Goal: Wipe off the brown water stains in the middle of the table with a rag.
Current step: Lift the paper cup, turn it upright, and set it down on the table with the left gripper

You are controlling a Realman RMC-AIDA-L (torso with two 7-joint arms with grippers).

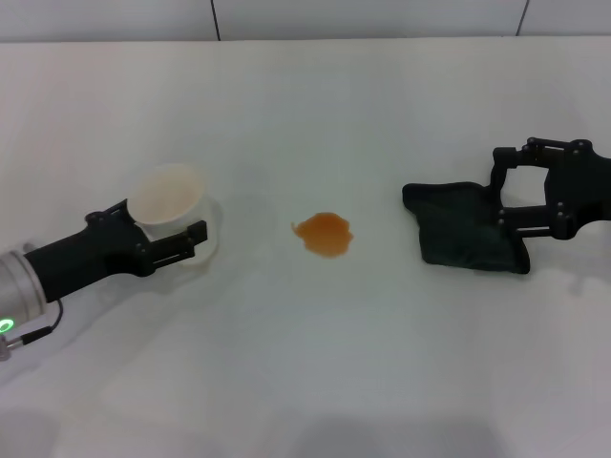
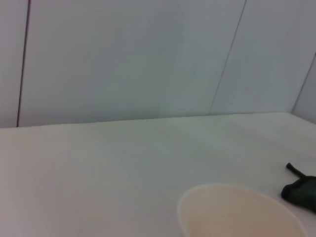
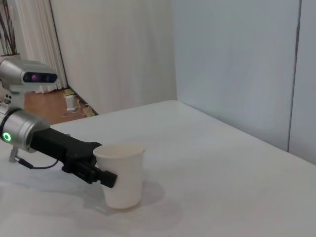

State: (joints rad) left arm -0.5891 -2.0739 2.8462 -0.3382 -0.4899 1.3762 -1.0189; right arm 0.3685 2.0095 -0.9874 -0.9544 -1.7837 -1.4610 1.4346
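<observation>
The brown water stain (image 1: 325,234) is a small orange-brown blotch in the middle of the white table (image 1: 305,382). The dark green-black rag (image 1: 463,227) lies flat to its right. My right gripper (image 1: 501,189) is open, with its fingers at the rag's right edge. My left gripper (image 1: 160,225) is open at a white paper cup (image 1: 170,196) standing left of the stain. The left wrist view shows the cup's rim (image 2: 242,210) and the rag (image 2: 301,192). The right wrist view shows the cup (image 3: 121,173) with a finger (image 3: 101,175) of the left gripper against it.
The table's far edge (image 1: 305,40) meets a pale wall. In the right wrist view, the left arm's wrist camera sits on top of the arm, and a room with curtains lies behind it.
</observation>
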